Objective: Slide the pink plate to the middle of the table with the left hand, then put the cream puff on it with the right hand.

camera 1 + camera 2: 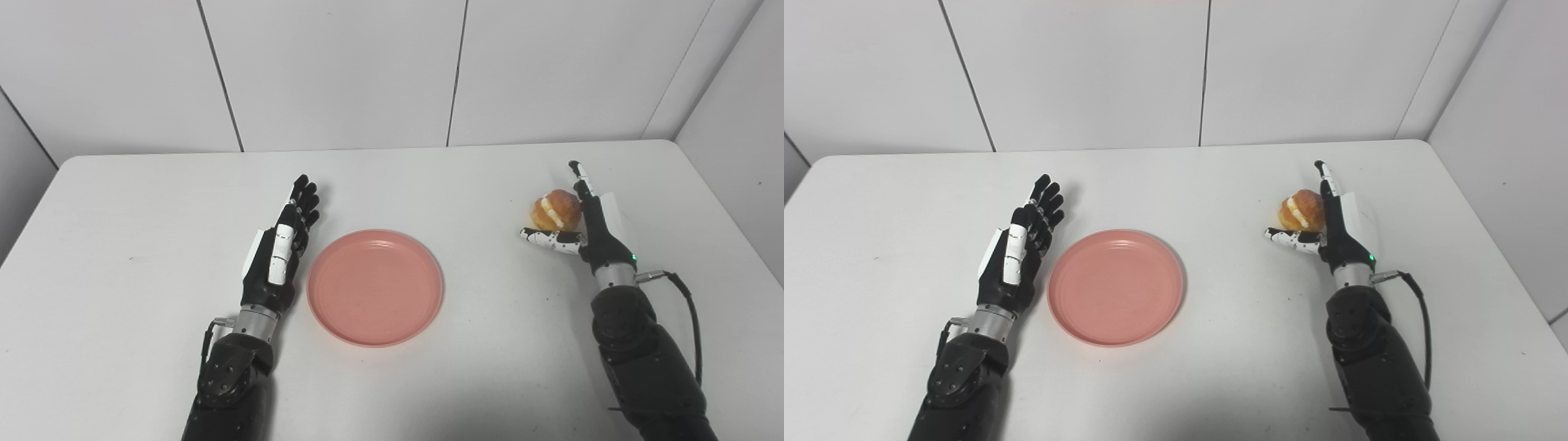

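A white bench (153, 184) stands against a white panelled wall (343, 67), and both arms reach onto it from the near edge.

The pink plate (375, 286) lies flat around the middle of the bench, a little toward the near edge, with nothing on it. The left robot hand (278, 254) rests just beside the plate's left rim, close to it; whether it touches the rim cannot be told. Its fingers (304, 199) are stretched out straight and held side by side, pointing toward the far edge. It holds nothing and counts as open.

The cream puff (555, 210), a golden bun split by a white band of cream, sits toward the right side of the bench, well apart from the plate and nearer the far right corner than the near edge. The right robot hand (582, 229) is set around it on edge: the thumb (548, 239) lies across the near side of the puff, and the straightened fingers (582, 180) stand along its right side, reaching past it toward the far edge. The hand is spread wide, not closed, and the puff appears to sit on the bench surface within the angle of thumb and fingers; contact with the fingers cannot be told for certain.

A black cable (689, 312) loops out from the right wrist.
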Controlling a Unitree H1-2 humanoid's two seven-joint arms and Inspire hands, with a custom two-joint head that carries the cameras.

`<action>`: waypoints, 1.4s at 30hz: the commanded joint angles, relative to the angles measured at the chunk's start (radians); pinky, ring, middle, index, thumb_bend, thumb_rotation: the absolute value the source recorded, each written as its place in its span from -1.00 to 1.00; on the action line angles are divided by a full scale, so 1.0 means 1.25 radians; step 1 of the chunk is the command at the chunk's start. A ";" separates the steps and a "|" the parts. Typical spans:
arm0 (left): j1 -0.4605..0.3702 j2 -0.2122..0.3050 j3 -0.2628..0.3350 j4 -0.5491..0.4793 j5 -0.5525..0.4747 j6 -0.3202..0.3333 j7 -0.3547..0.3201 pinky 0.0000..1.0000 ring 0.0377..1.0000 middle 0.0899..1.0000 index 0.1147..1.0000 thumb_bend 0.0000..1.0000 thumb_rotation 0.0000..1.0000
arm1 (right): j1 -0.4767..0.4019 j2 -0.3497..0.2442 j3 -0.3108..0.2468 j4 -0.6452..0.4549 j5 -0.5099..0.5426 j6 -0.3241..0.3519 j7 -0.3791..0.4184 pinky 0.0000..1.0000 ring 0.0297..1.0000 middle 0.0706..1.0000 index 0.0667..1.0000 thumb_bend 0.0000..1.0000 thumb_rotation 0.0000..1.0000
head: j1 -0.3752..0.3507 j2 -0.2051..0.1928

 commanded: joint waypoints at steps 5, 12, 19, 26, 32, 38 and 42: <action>0.094 0.015 0.004 0.050 -0.005 0.007 -0.016 1.00 1.00 0.99 1.00 0.39 1.00 | -0.039 -0.030 0.008 0.021 -0.010 -0.036 -0.029 0.50 0.72 0.83 0.84 0.05 -0.99 | 0.001 0.001; 0.094 0.015 0.003 0.050 -0.002 0.007 -0.015 1.00 0.99 0.99 1.00 0.39 1.00 | -0.043 -0.028 0.003 0.048 0.006 -0.055 -0.055 0.34 0.59 0.75 0.76 -0.15 -1.00 | 0.003 0.004; 0.095 0.018 0.002 0.050 -0.002 0.012 -0.019 1.00 0.99 0.99 1.00 0.38 1.00 | -0.044 -0.021 -0.003 0.061 0.006 -0.069 -0.108 0.11 0.37 0.48 0.52 -0.30 -1.00 | 0.003 0.004; 0.094 0.015 0.004 0.049 -0.003 0.014 -0.018 1.00 1.00 0.99 1.00 0.38 1.00 | -0.044 -0.020 0.000 0.056 -0.012 -0.053 -0.136 -0.08 0.21 0.40 0.40 -0.36 -1.00 | 0.005 0.004; 0.096 0.016 0.002 0.040 -0.003 0.019 -0.020 1.00 1.00 0.99 1.00 0.38 1.00 | -0.043 -0.022 0.001 0.050 -0.015 -0.040 -0.138 -0.26 -0.01 0.24 0.39 -0.28 -1.00 | 0.005 0.004; 0.096 0.016 0.004 0.043 -0.002 0.016 -0.020 1.00 1.00 0.99 1.00 0.39 1.00 | -0.041 -0.021 0.003 0.043 -0.028 -0.021 -0.142 -0.25 -0.06 0.03 0.31 -0.06 -1.00 | 0.005 0.004; 0.097 0.016 0.002 0.035 -0.003 0.021 -0.022 1.00 1.00 1.00 1.00 0.40 1.00 | -0.040 -0.014 -0.006 0.039 -0.026 -0.015 -0.150 -0.28 -0.20 -0.01 0.18 0.03 -1.00 | 0.005 0.004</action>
